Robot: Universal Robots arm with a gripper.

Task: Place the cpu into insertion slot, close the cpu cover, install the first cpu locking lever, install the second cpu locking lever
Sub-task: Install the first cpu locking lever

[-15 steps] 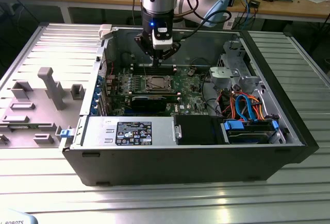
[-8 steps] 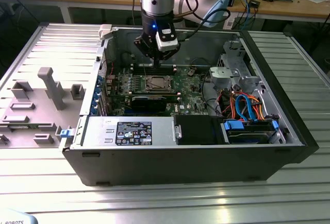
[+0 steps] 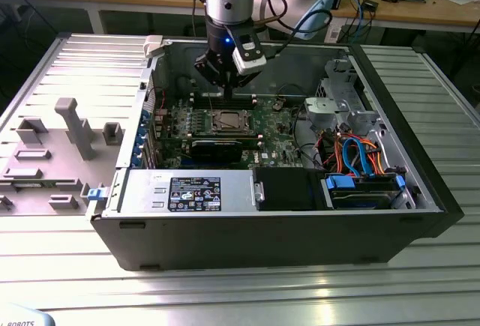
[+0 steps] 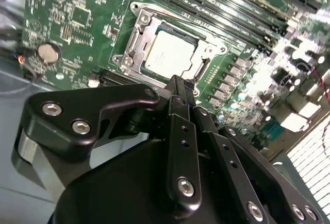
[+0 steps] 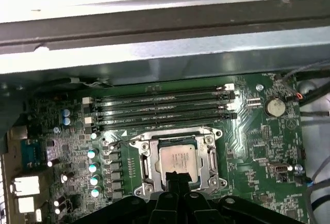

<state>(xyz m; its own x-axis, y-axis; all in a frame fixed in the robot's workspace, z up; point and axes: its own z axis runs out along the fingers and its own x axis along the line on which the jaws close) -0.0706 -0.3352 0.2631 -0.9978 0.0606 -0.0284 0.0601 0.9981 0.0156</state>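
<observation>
The cpu (image 5: 178,159) is lying flat in the insertion slot (image 5: 145,163) on the green motherboard (image 5: 258,147), its dull silver top showing in both wrist views (image 4: 170,52). The cpu cover (image 4: 135,41) is lying down around it, framing the chip through its square window. Just beside the socket the long black memory slots (image 5: 160,108) are running in parallel rows, and a round coin battery (image 5: 275,106) is sitting further off on the board.

I am hovering my gripper (image 4: 178,87) right over the edge of the socket, my fingers (image 4: 177,98) pressed together into one narrow black tip and holding nothing. In the exterior view my gripper (image 3: 223,86) is hanging inside the open computer case (image 3: 247,243), above the socket (image 3: 227,121), with the case sitting on a ribbed metal table (image 3: 420,266).
</observation>
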